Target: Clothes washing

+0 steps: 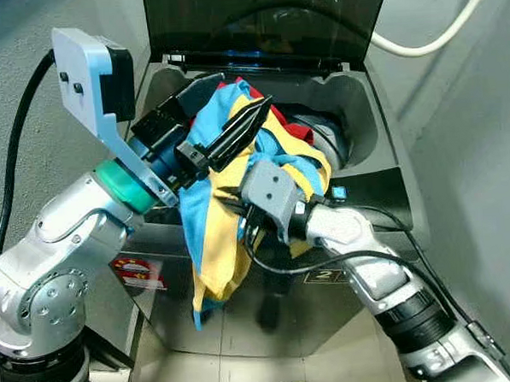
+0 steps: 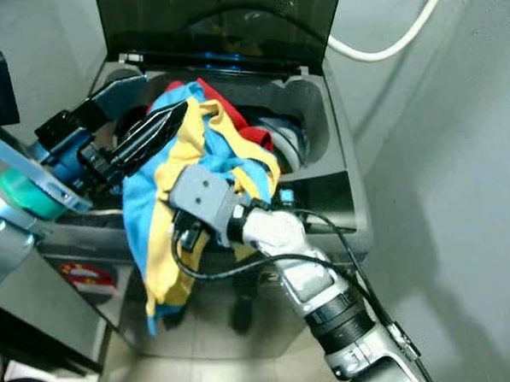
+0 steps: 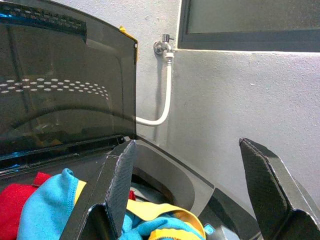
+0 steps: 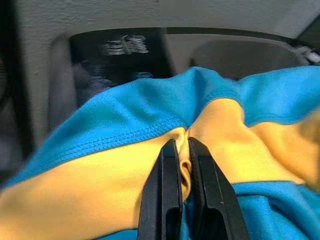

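Laundry hangs half in, half out of the top-loading washing machine (image 1: 367, 117), whose dark lid (image 1: 263, 19) stands open at the far side. A blue and yellow garment (image 1: 207, 219) drapes over the machine's near rim, its long axis running down the front panel, with a red piece (image 1: 296, 131) bunched at the opening behind it. The right tool (image 4: 183, 165) is pinched tight on a yellow fold of the garment, low and near the rim. The left tool (image 1: 239, 128) sits above the bundle with its fingers (image 3: 117, 192) spread apart, holding nothing. Judging from this, the drum lies up and beyond the right tool, so the hanging cloth must be lifted and carried far over the rim; the right arm already has it.
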`<state>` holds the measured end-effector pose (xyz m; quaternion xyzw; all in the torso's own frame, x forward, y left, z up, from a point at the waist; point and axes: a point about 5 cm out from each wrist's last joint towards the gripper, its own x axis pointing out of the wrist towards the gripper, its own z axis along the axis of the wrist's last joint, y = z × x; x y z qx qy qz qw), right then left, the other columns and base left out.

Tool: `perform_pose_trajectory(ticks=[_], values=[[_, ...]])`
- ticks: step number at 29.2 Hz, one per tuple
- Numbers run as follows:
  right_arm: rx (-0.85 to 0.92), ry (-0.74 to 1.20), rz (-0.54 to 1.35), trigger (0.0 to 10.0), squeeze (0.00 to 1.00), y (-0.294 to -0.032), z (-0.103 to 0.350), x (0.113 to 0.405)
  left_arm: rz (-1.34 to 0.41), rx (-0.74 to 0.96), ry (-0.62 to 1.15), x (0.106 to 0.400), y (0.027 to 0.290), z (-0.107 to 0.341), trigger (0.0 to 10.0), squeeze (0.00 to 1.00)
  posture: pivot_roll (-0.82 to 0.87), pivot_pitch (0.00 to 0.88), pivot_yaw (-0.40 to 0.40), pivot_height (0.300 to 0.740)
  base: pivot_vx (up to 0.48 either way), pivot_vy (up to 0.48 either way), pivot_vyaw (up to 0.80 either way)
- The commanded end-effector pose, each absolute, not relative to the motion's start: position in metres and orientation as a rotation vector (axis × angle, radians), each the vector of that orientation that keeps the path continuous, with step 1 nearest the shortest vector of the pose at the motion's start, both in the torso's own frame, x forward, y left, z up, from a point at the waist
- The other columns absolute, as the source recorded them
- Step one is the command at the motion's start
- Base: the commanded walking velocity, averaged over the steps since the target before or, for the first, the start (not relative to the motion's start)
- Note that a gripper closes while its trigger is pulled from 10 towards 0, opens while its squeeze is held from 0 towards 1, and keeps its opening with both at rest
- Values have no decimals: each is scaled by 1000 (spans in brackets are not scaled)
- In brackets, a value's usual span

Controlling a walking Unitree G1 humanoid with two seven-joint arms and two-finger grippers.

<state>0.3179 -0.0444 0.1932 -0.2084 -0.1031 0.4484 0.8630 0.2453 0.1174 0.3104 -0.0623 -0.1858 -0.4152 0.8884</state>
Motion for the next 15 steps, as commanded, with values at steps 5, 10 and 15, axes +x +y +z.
perform_pose_trajectory(ticks=[5,10,15], values=[[-445,-363,726,6353,0,-46,231,347,-889,-144,-376,243,112,308,10000,0,-11,0,-8,740,0,0,0],[-434,-491,603,10000,0,-34,273,370,-893,-156,-383,242,109,309,10000,0,-2,0,-24,740,0,0,0],[-439,-555,480,10000,0,-21,305,384,-887,-161,-387,242,107,309,10000,0,8,2,-39,740,0,0,0]])
